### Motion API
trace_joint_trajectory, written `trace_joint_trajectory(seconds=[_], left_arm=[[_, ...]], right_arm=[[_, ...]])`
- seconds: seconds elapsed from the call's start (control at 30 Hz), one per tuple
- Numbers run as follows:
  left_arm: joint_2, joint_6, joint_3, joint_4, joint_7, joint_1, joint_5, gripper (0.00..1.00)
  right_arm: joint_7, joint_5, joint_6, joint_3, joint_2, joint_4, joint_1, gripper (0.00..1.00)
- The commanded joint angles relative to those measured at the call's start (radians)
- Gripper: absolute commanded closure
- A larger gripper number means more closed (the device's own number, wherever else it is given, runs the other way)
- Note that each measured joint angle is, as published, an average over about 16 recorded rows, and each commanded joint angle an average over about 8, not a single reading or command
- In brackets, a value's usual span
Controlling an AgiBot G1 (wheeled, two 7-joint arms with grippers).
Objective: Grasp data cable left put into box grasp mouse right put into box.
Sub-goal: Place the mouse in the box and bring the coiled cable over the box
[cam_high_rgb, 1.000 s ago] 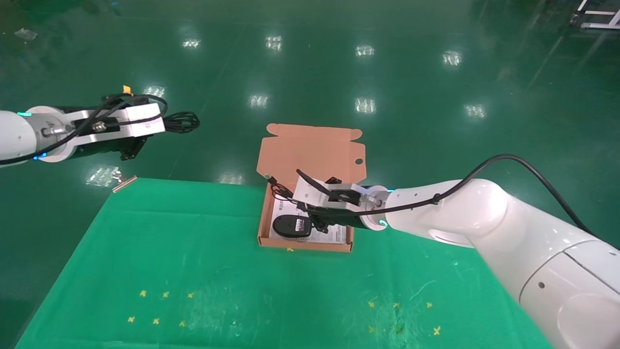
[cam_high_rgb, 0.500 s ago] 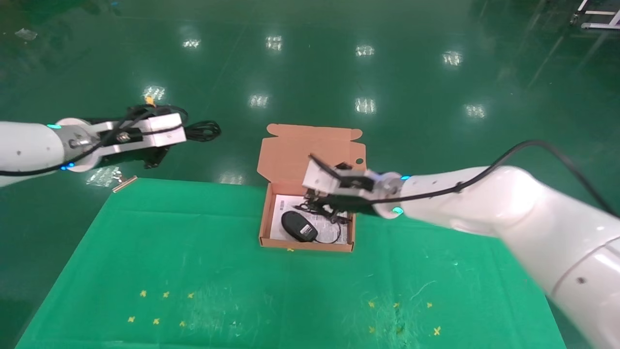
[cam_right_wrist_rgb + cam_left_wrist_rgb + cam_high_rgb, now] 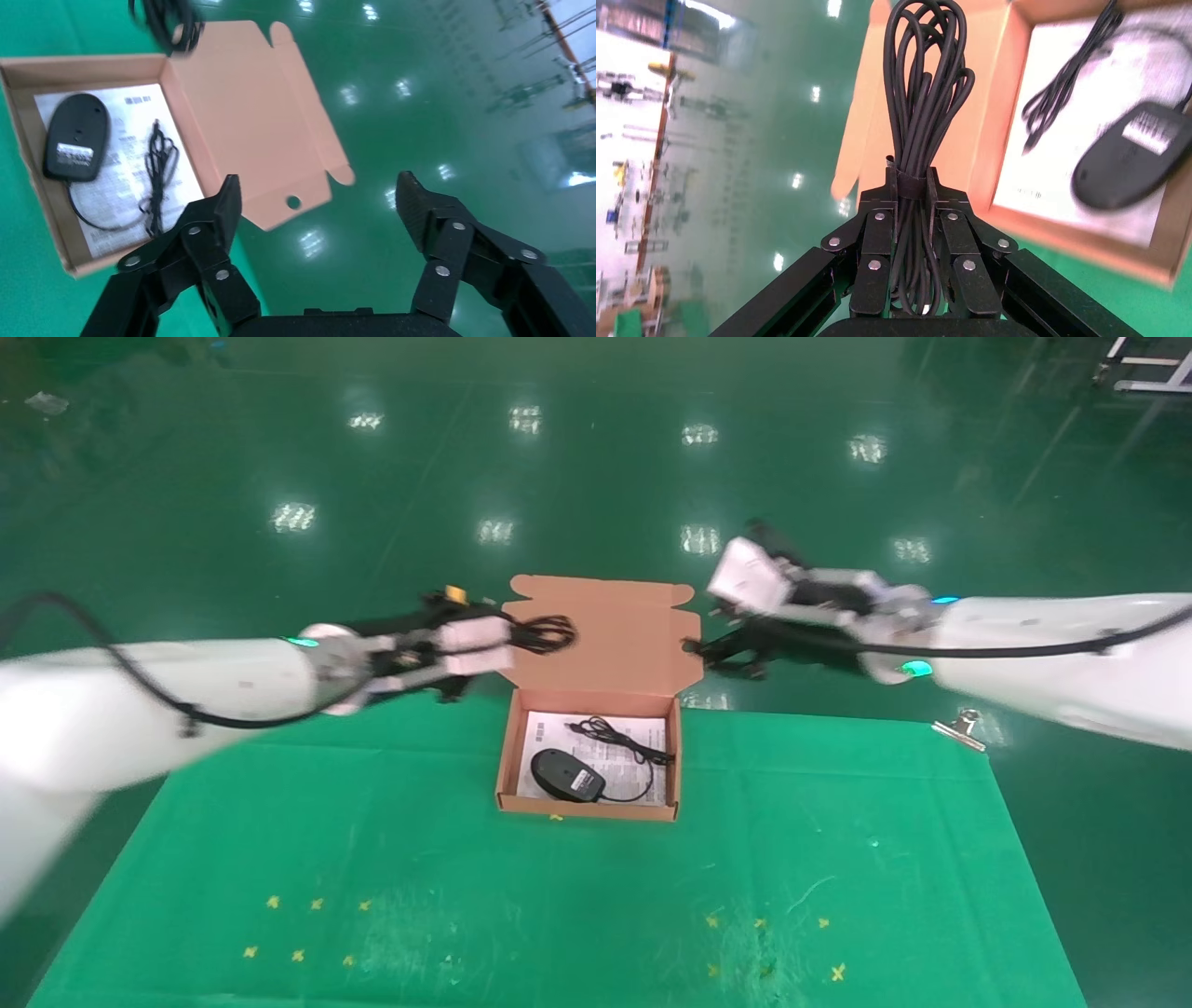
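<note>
Looping black data cable (image 3: 925,91), banded.

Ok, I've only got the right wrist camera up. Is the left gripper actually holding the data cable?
Observer: Yes. The left gripper is shut on the data cable, clamped at its tied middle.
Operator: Where is it relative to the box?
Observer: In the head view the bundle hangs in front of the open lid, behind the box, not yet over the tray.
Operator: And my right arm?
Observer: The right gripper is open, beyond the table's far edge, right of the lid.
</note>
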Motion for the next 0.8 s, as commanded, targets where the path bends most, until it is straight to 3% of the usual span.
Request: trace_joint_trajectory(seconds=[0.03,0.3,0.63,0.67,0.8], left_arm=[[0.040,-0.027,0.003,0.046,0.049,0.007,-0.035,1.00],[0.161,-0.098,0.022,0.231,0.251,0.022,-0.157,1.00],[0.175,-0.105,0.108,0.242,0.428,0.056,-0.374,1.00],[0.175,-0.103,0.116,0.242,0.441,0.056,-0.390,0.93],[0.178,-0.102,0.144,0.247,0.488,0.057,-0.448,0.43]], right_arm=[[0.032,-0.015,0.008,-0.005,0.041,0.045,0.008,0.00],[0.194,-0.104,0.018,-0.034,0.192,0.235,0.043,0.00],[0.395,-0.239,0.001,-0.065,0.314,0.405,0.082,0.00],[0.410,-0.250,-0.002,-0.067,0.319,0.414,0.085,0.00],[0.454,-0.287,-0.009,-0.073,0.333,0.440,0.095,0.00]])
